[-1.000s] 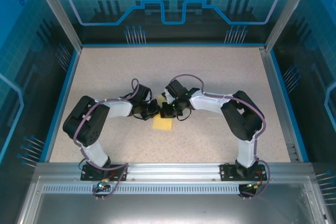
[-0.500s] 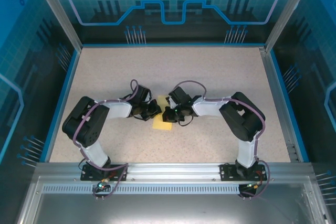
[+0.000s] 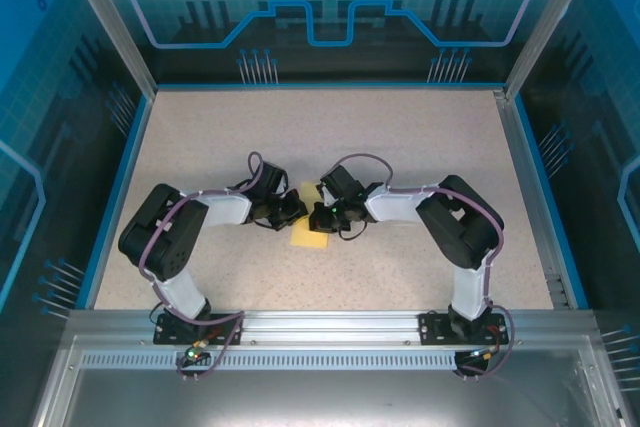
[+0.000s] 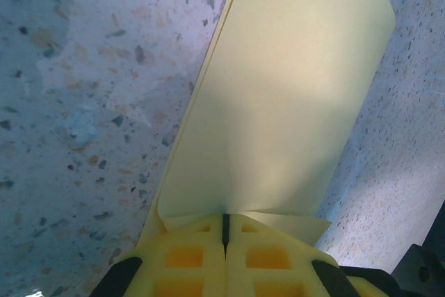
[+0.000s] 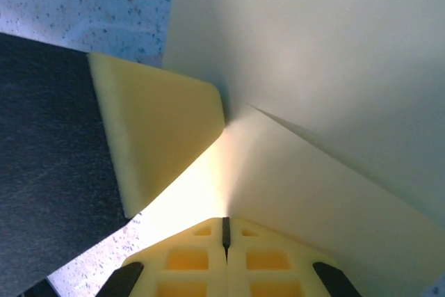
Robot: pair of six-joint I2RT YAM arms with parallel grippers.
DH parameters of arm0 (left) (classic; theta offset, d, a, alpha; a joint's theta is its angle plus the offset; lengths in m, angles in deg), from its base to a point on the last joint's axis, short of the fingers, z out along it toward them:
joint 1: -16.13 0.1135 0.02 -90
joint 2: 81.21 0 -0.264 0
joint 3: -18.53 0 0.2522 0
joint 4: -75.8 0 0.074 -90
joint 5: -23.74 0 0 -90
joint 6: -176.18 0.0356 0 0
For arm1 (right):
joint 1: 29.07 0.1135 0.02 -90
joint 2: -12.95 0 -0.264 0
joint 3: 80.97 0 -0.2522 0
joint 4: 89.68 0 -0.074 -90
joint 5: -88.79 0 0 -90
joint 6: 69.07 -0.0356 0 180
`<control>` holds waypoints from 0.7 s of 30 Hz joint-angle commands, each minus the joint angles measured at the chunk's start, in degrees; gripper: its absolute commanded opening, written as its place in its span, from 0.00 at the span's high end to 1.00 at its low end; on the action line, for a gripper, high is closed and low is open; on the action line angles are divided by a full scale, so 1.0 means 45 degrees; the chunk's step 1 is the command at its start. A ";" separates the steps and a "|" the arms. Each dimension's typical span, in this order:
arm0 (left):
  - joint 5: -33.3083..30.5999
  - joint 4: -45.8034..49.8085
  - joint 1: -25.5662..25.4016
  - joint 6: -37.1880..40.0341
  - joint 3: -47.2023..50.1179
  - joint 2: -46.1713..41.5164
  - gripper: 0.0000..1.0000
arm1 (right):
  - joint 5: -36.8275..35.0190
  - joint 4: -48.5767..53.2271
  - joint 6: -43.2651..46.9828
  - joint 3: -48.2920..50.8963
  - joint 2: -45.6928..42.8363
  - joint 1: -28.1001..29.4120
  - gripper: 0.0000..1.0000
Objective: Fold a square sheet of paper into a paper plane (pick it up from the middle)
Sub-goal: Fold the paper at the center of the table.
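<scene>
Your right gripper [image 5: 224, 231] sits lower than before; it and left gripper [image 4: 224, 231] both pinch the paper [image 4: 278, 102]: light, floppy, hold mid-crease.

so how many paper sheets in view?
1: the square sheet of paper, centre of the table, held by the left gripper and right gripper. Another could hide underneath.
</scene>
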 commanded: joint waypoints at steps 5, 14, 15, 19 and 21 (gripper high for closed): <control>-0.0068 0.0970 -0.0017 -0.0127 0.0460 0.0292 0.98 | 0.0439 0.0779 0.0791 0.0044 -0.0156 0.0107 0.99; -0.0165 0.1087 0.0005 -0.0075 0.0494 0.0392 0.98 | 0.0979 0.1280 0.1343 0.1241 -0.0800 -0.0101 0.99; -0.0177 0.1091 0.0011 -0.0073 0.0499 0.0397 0.98 | 0.1013 0.1316 0.1370 0.1334 -0.0832 -0.0096 0.99; -0.0204 0.1130 0.0042 -0.0017 0.0538 0.0417 0.98 | 0.0987 0.1464 0.1465 0.1774 -0.1131 -0.0108 0.99; -0.0223 0.1144 0.0064 0.0020 0.0532 0.0406 0.98 | 0.0940 0.1516 0.1479 0.2017 -0.1357 -0.0110 0.99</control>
